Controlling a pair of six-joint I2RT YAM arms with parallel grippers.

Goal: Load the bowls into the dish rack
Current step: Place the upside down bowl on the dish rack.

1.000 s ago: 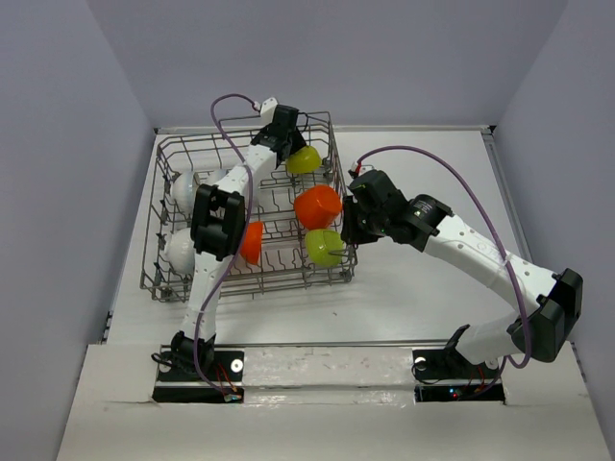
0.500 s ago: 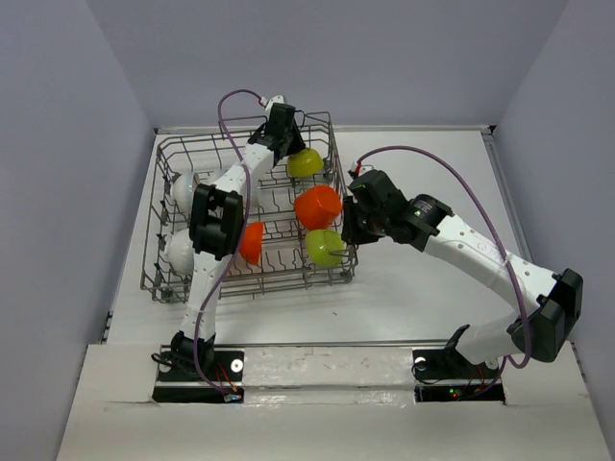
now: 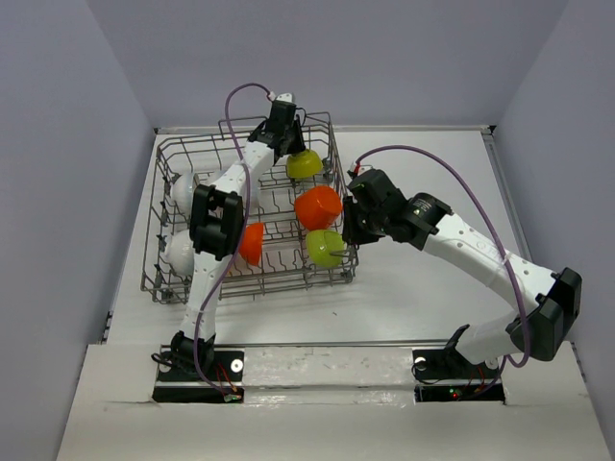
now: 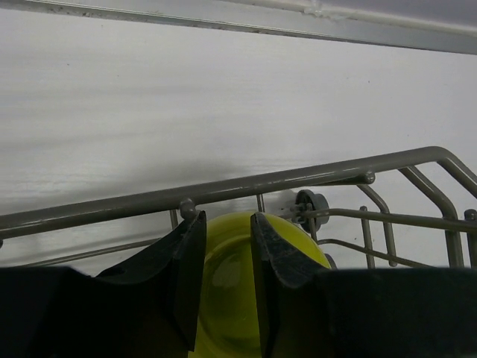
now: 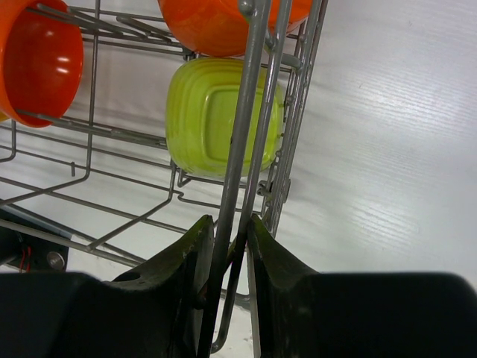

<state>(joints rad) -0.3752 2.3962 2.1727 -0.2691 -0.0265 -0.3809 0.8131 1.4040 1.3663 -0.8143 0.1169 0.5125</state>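
White tabletop (image 3: 432,173), my right claw (image 5: 229,224) clamps wire dish rack (image 4: 89,210), left claw (image 4: 226,221) straddles glossy lime bowl (image 4: 227,291), grip unclear

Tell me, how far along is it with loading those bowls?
Mostly done, it seems. Already in the dish rack: two white bowls, a red-orange bowl, an orange bowl and a lime bowl. In hand: the left hand has its fingers open by a second lime bowl at the rack's far rim, while the right hand grips the rack's side. Left: settling that bowl; none shows outside the rack.
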